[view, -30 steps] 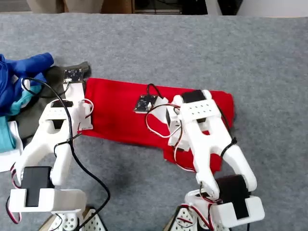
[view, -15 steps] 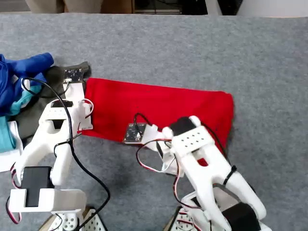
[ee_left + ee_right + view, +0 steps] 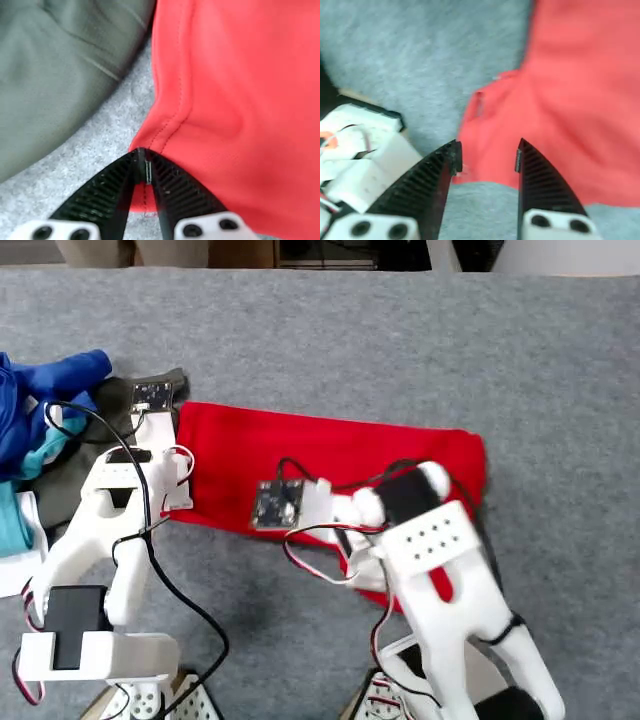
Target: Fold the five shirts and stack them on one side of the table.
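A red shirt [image 3: 330,465] lies spread flat across the middle of the table. My left gripper [image 3: 143,171] is shut on the hem near the shirt's left front corner [image 3: 176,508], which rests low on the cloth. The right arm [image 3: 430,540] hangs over the shirt's front right part. In the right wrist view my right gripper [image 3: 486,157] is open, with its black fingers [image 3: 445,167] straddling a rumpled red edge [image 3: 480,107] well above the grey cloth. A dark olive shirt [image 3: 55,70] lies beside the red one on the left.
At the table's left edge is a heap of shirts: blue [image 3: 50,380], teal [image 3: 14,512], dark olive [image 3: 70,475] and a bit of white [image 3: 15,572]. An arm's white base [image 3: 355,160] sits close to the right gripper. Bare grey cloth [image 3: 400,340] stretches behind and to the right.
The right arm has pulled back from the shirt's middle toward the front edge and turned, its wrist camera sliding left. The left arm and the shirt have stayed put.
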### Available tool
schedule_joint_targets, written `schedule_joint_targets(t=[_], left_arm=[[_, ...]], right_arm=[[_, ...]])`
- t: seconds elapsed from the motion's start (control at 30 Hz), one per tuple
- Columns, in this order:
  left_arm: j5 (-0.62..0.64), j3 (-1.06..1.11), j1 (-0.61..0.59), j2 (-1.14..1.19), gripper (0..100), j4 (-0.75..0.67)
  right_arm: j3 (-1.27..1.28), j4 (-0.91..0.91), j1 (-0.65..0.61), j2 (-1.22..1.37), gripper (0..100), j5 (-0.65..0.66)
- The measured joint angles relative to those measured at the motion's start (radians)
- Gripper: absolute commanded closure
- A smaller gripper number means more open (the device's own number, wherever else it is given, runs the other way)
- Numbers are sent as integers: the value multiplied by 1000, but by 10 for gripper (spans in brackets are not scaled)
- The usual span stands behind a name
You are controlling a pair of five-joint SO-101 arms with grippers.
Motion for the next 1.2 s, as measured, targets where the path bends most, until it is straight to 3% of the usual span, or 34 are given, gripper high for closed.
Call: schedule_joint_targets(t=[0.1,0.3,0.47,0.6,0.73,1.07,1.2], left_arm=[[0,0,0,-2,981,0],[52,-15,-8,-2,981,21],[78,-32,-23,-3,981,21],[106,-146,-23,-3,976,61],[222,-322,-23,49,979,146],[292,-753,2,519,980,304],[354,-885,-15,647,980,336]], right_arm=[[-40,-68,135,35,817,29],[-124,-385,437,278,815,32],[-278,-532,537,551,815,-124],[-420,-554,569,750,817,-224],[-531,-574,571,927,817,-278],[-723,-575,586,1198,820,-325],[-736,-575,606,1201,921,-325]])
